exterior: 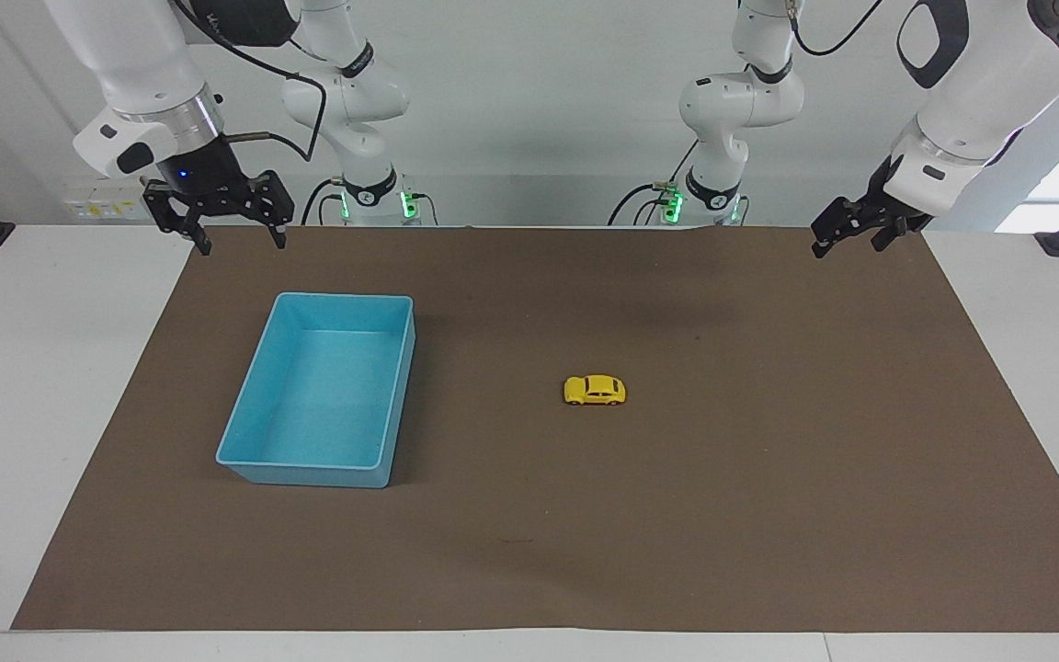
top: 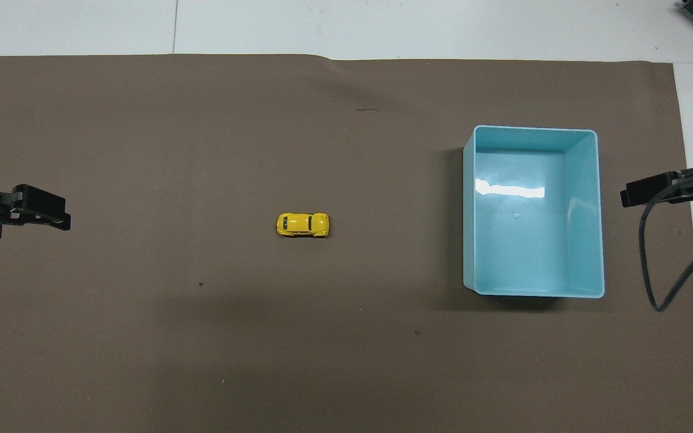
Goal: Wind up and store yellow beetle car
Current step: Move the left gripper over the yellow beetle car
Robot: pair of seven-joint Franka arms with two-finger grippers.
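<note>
We see tiny bright yellow beetle car (exterior: 595, 390) on its wheels mid brown paper mat (exterior: 768, 478), well apart from empty light blue plastic bin (exterior: 258, 471) toward right arm's end; right gripper (exterior: 235, 241) over mat's edge at right arm's end, fingers spread, empty; left gripper (exterior: 847, 237) over mat's edge at left arm's end, seemingly open though seen slantwise, empty.

A matt brown sheet (exterior: 768, 515), looking like paper or thin card, is being seen spread over a smooth white table (exterior: 33, 386). Light is being reflected in a bright streak by the floor of the light blue bin (top: 590, 210), which looks like glossy, smooth plastic. A glossy painted finish is being shown by the yellow beetle car (exterior: 595, 390). Glossy white shells are being shown by the arms.
</note>
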